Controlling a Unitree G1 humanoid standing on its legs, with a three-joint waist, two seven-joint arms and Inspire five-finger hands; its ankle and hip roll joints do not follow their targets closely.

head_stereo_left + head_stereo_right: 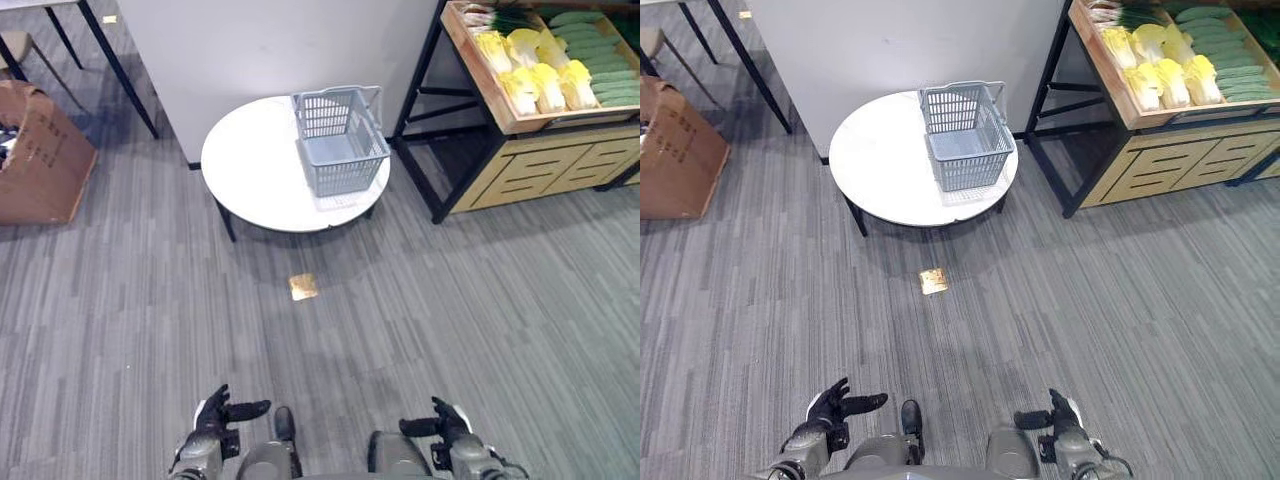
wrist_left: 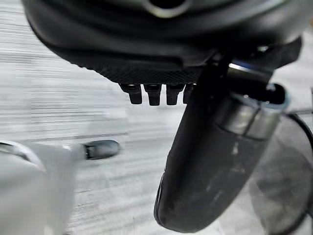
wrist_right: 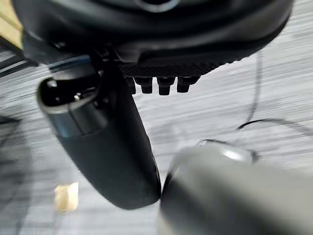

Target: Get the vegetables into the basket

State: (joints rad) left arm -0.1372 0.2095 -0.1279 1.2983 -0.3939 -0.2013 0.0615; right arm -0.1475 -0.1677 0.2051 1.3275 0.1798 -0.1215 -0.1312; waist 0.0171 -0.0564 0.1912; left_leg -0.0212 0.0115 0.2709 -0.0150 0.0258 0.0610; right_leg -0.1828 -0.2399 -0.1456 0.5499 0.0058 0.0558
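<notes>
A grey plastic basket point(image 1: 340, 140) with its handle folded back stands empty on a round white table point(image 1: 250, 165) ahead of me. Yellow-white cabbages point(image 1: 535, 70) and green cucumbers point(image 1: 595, 55) lie in a wooden crate point(image 1: 480, 85) on a shelf stand at the upper right. My left hand point(image 1: 218, 418) hangs low at the bottom left, fingers relaxed and thumb out, holding nothing. My right hand point(image 1: 448, 425) hangs low at the bottom right in the same open pose, far from both the table and the crate.
A brown cardboard box point(image 1: 40, 150) sits on the floor at the far left beside dark table legs point(image 1: 115, 65). A white wall panel point(image 1: 270, 40) stands behind the round table. A small gold floor plate point(image 1: 303, 287) lies in the grey carpet before the table.
</notes>
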